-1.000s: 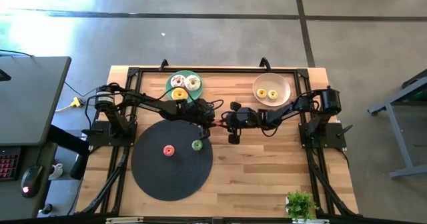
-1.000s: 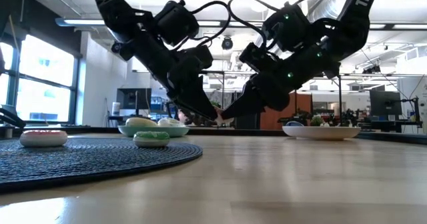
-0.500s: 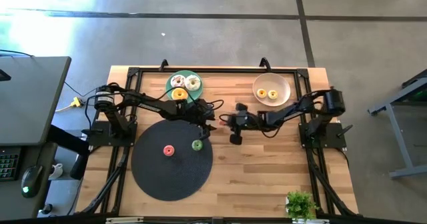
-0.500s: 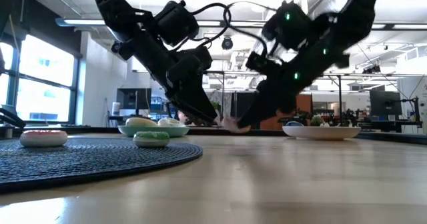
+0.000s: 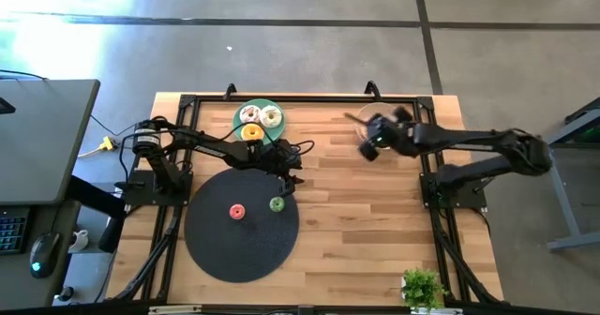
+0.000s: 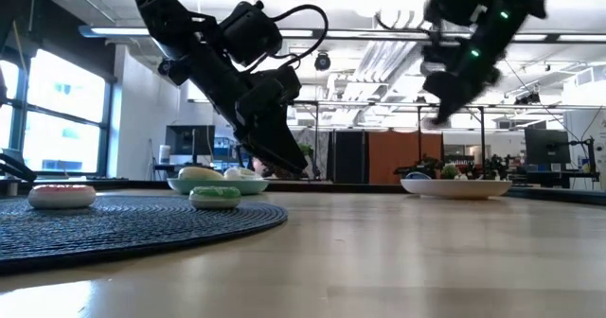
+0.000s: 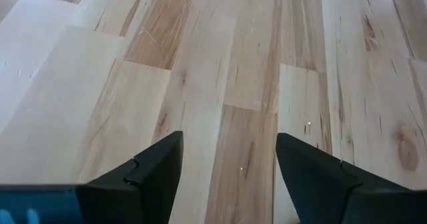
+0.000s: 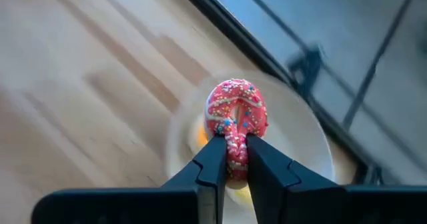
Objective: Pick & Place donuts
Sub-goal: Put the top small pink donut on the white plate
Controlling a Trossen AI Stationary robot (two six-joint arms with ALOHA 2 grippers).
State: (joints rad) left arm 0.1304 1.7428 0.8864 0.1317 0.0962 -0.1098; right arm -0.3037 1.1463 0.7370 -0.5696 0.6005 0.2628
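My right gripper (image 8: 231,144) is shut on a pink sprinkled donut (image 8: 237,114), high over the beige bowl (image 8: 303,141) at the table's far right (image 5: 370,144). Two yellow donuts lie in that bowl. My left gripper (image 7: 230,151) stands open over bare wood at the black mat's far right rim (image 5: 293,177). A red donut (image 5: 236,212) and a green donut (image 5: 277,203) lie flat on the mat (image 5: 230,249). The green plate (image 5: 236,120) holds three frosted donuts (image 5: 271,117). My right gripper pinches the pink donut's ring at the part nearest the fingers (image 8: 231,159), between its two fingertips. The ring stands on edge beyond the fingertips, its frosted face toward the wrist camera, and its hole is squeezed to a slit. It is lifted clear above the bowl.
A small potted plant (image 5: 422,287) stands at the table's near right corner. Black frame rails (image 5: 309,97) run along the table's far edge and sides. Bare wood (image 5: 375,221) lies between the mat and the right arm's base.
At the table's middle my left gripper has let go of the pink donut and stayed there. My right gripper, shut on that donut, has risen and swung toward the far right edge, and now stands over the beige bowl.
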